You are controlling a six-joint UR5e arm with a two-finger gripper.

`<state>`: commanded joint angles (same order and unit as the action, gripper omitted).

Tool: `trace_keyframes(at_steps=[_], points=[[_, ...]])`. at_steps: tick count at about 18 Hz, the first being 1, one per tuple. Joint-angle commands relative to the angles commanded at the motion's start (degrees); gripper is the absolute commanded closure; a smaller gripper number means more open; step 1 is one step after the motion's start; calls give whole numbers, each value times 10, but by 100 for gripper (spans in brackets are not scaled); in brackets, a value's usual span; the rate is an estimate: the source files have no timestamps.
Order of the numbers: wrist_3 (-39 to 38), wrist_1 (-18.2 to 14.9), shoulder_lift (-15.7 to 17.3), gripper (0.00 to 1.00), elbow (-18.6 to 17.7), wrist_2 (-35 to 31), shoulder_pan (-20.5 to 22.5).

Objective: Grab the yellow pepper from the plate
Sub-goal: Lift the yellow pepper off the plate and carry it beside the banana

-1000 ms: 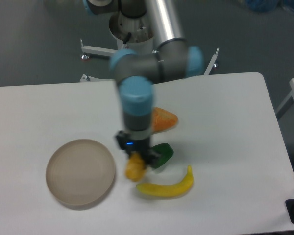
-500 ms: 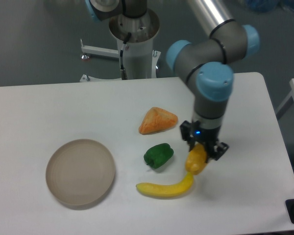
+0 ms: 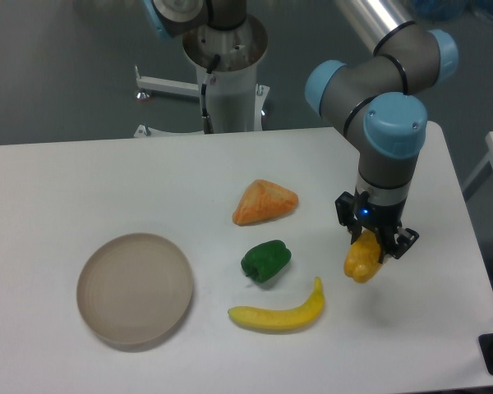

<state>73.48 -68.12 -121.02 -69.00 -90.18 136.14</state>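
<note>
Fixed camera view of the white bench point(image 3: 82, 176), read from left to right. At far left lies the plate point(image 3: 135, 288), a shallow beige dish whose interior holds nothing. To its right, near mid-bench, sits a green pepper point(image 3: 265, 260), with an orange wedge-shaped piece point(image 3: 264, 202) behind it and a curved banana point(image 3: 280, 312) in front of it; the three lie near one another without touching. At far right the arm reaches down from the upper edge of the view, its wrist pointing straight at the bench. The pincer point(image 3: 370, 250) is pinching the yellow pepper point(image 3: 361, 259), which hangs from the fingers just right of the banana's raised tip and well apart from the plate. A faint shadow beneath suggests the pepper is clear of the bench, though its height cannot be judged.

Step in hand: the pick itself appears complete, since the pepper is off the plate and carried in the grasp. What remains is likely only to hold it securely or set it down. A next move calls for steady grip pressure on the lobed body, and a path that avoids the banana close by.
</note>
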Motion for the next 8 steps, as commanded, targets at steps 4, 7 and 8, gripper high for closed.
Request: trace_keyframes(at_steps=[4, 7, 8], points=[[1, 4, -5, 45, -1, 1, 3], [21, 2, -5, 45, 0, 1, 10], [21, 2, -5, 45, 0, 3, 10]])
